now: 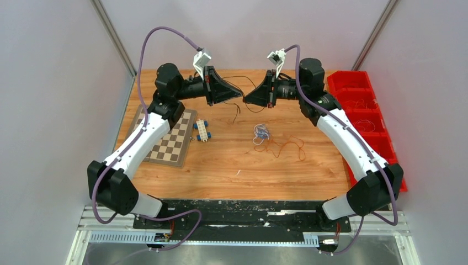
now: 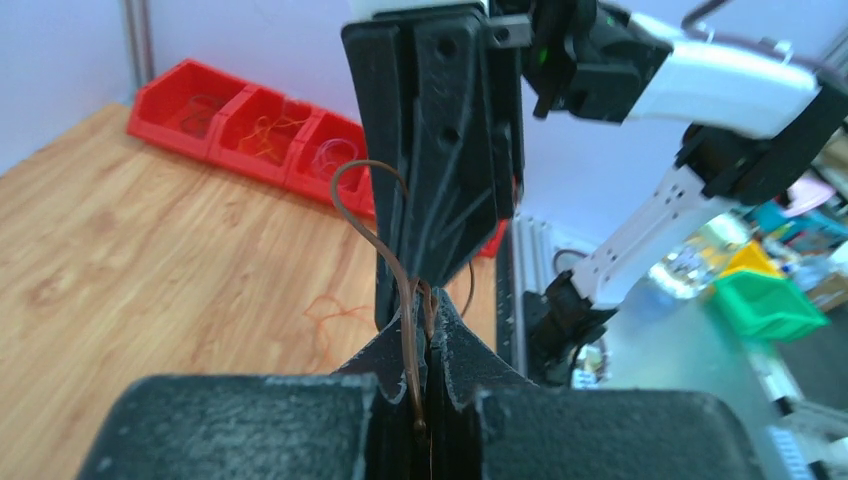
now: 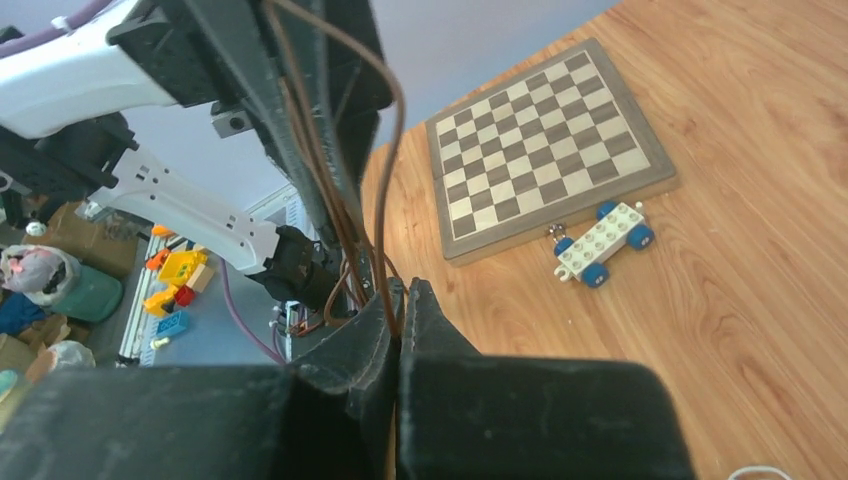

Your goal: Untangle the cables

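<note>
Both grippers meet tip to tip above the back middle of the table. My left gripper (image 1: 240,93) (image 2: 430,312) is shut on a thin dark brown cable (image 2: 402,270), which runs down between its jaws. My right gripper (image 1: 246,100) (image 3: 403,296) is shut on the same dark brown cable (image 3: 396,150), whose loops rise in front of the left gripper's body. Loose ends of that cable (image 1: 238,112) hang below the two tips. A small white and bluish-purple knot (image 1: 261,132) lies on the wood, with an orange-red cable (image 1: 287,148) (image 2: 335,314) spread beside it.
A chessboard (image 1: 172,141) (image 3: 545,150) lies at the left, with a white and blue toy car (image 1: 202,131) (image 3: 600,243) next to it. Red bins (image 1: 364,110) (image 2: 250,125) holding wires line the right edge of the table.
</note>
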{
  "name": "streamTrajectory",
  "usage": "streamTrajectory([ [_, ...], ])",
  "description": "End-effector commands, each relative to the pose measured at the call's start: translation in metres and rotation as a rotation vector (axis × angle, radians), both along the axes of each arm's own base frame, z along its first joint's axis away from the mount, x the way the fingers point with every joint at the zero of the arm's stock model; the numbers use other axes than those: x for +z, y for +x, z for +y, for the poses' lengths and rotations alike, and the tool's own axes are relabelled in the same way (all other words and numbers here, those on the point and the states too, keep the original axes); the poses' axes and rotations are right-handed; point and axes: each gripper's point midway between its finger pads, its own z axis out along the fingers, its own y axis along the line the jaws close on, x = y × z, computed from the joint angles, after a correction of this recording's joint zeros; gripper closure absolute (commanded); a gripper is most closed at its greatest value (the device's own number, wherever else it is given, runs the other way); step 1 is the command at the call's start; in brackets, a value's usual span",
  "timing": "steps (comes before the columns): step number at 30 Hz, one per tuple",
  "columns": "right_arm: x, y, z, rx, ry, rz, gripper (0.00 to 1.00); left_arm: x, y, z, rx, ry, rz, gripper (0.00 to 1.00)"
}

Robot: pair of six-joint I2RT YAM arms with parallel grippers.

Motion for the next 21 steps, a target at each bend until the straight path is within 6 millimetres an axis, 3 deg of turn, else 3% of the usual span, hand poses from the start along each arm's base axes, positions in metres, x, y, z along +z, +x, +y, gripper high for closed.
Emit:
streamTrajectory([
  [1,0.003,-0.012,0.008,0.039,-0.006,-0.054,0.99,0.078,-0.005,0.006,-0.025,-0.194,-0.053,1.00],
  [4,0.006,-0.004,-0.005,0.006,-0.033,-0.092,0.80,0.079,-0.006,0.006,-0.031,-0.185,-0.059,1.00],
  [7,0.002,0.014,-0.040,-0.079,-0.109,-0.124,0.42,0.066,-0.010,0.008,-0.025,-0.124,-0.081,1.00],
  [9,0.013,0.033,-0.069,-0.172,-0.181,-0.239,0.24,0.055,-0.009,0.009,-0.007,-0.080,-0.092,1.00],
  [11,0.031,0.041,-0.084,-0.228,-0.216,-0.326,0.09,0.044,-0.007,0.011,0.012,-0.043,-0.091,1.00],
  [14,0.061,0.041,-0.090,-0.257,-0.226,-0.442,0.00,0.031,-0.004,0.011,0.024,0.000,-0.061,1.00],
  [21,0.116,0.020,-0.077,-0.196,-0.189,-0.625,0.00,0.012,0.002,0.012,0.018,0.106,-0.109,1.00],
])
